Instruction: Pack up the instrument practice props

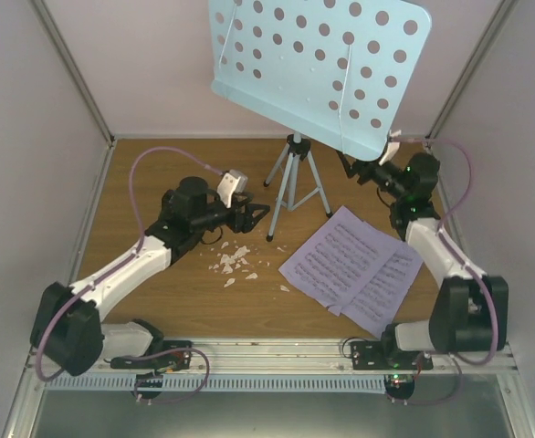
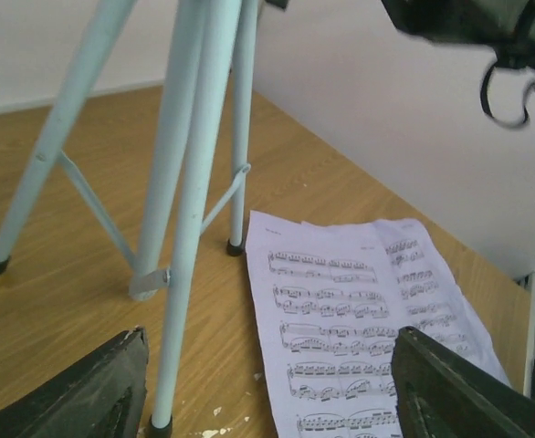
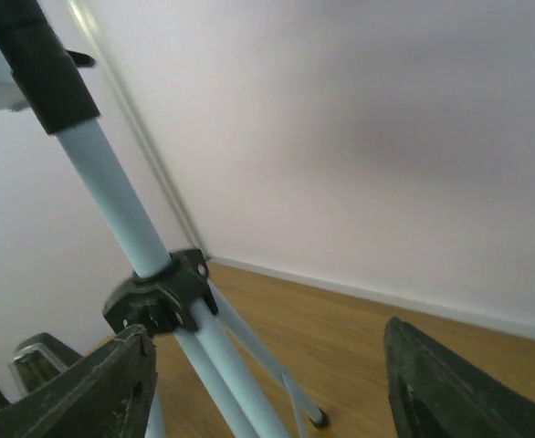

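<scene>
The light blue music stand stands at the back middle, its hole-dotted desk (image 1: 322, 64) tilted over its tripod (image 1: 293, 182). Lilac sheet-music pages (image 1: 354, 265) lie flat on the wood to the tripod's right. My left gripper (image 1: 252, 217) is open, raised beside the tripod's left leg. In the left wrist view, the left gripper (image 2: 272, 392) has a tripod leg (image 2: 194, 228) just inside its left finger and the pages (image 2: 340, 319) beyond. My right gripper (image 1: 350, 167) is open under the desk. In the right wrist view, the right gripper (image 3: 267, 383) faces the pole and black hub (image 3: 158, 297), touching nothing.
Small white crumbs (image 1: 231, 260) are scattered on the wooden floor in front of the left gripper. Pale walls close in the back and both sides. A metal rail (image 1: 277, 356) with both arm bases runs along the near edge.
</scene>
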`<state>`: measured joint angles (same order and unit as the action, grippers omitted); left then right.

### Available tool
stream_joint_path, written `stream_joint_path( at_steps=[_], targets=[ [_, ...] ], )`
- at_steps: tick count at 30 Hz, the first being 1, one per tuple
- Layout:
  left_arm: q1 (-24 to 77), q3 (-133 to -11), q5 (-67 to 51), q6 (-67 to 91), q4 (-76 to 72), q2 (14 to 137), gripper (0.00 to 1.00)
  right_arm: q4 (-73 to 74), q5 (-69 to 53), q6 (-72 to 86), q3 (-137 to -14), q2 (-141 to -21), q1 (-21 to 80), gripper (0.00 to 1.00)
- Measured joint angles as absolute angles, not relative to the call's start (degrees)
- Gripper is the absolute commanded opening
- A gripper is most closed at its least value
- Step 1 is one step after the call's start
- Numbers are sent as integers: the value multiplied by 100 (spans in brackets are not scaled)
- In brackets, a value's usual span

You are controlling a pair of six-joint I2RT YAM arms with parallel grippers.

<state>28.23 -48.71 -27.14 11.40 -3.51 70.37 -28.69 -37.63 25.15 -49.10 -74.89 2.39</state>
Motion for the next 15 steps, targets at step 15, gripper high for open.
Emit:
stream_joint_path(
  at_steps=[15],
  targets=[
    [3028,-5937,-3326,510,-1081,8715,61,-4563,-6521,3671,-7190,-9708,491,59]
  ],
)
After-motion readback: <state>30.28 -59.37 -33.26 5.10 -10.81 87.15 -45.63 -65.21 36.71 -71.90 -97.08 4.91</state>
